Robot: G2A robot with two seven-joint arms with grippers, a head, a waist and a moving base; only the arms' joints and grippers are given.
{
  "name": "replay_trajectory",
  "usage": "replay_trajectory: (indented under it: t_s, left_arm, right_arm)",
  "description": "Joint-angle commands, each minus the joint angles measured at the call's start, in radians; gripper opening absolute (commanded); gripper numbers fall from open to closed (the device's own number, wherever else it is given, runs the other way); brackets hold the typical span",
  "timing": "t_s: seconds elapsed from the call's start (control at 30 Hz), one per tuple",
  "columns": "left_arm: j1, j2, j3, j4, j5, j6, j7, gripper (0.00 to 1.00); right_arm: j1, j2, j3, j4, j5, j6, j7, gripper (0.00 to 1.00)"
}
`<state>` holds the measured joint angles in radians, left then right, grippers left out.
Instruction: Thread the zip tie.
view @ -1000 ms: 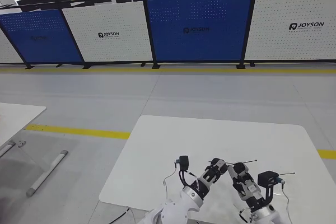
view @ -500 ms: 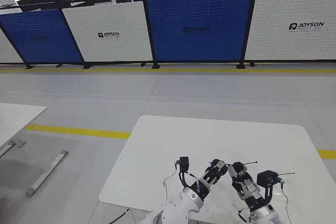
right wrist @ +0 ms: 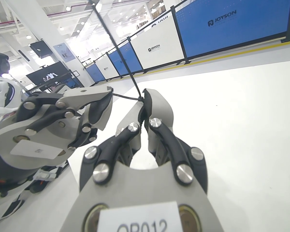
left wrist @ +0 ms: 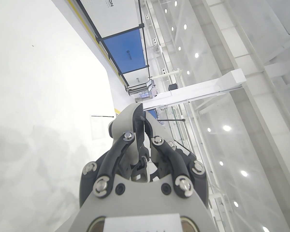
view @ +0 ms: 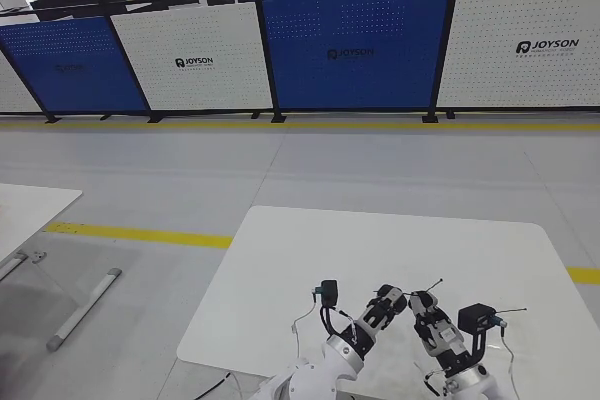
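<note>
Far left, a second table stands apart from the work area. A yellow line crosses the floor, and blue and white panels close off the far side.

The white tabletop carries the work. Both arms stand over its near edge, side by side.

Left end effector: positioned just left of the other, tips angled towards it. In its own wrist view the fingers are drawn narrow, with a thin black piece pinched at the tips. The right wrist view shows a short black strand leaving those tips and running straight across to the right end effector. Assessed as clamped on the zip tie.

Zip tie: held off the tabletop, between the two end effectors. From the right end effector's tips the long black strand rises steeply away and ends in a small blocky head. The short strand and the long one meet at those tips. How they join there cannot be told.

Right end effector: fingers pressed together, gripping the zip tie at the tips.
</note>
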<state>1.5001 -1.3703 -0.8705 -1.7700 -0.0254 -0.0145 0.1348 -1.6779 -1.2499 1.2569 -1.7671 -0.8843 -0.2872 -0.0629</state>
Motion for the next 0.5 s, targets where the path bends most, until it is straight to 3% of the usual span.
replay_trajectory:
  t_s: [0.0, 0.47]
  left_arm:
    - [0.001, 0.0, 0.001, -0.003, 0.002, -0.002, -0.002, 0.0]
    - [0.012, 0.001, 0.004, -0.033, -0.005, -0.063, -0.031, 0.0]
  right_arm:
    - [0.0, 0.0, -0.001, 0.0, -0.001, 0.0, 0.0, 0.0]
    - [0.006, 0.001, -0.014, 0.002, -0.03, -0.002, 0.019, 0.0]
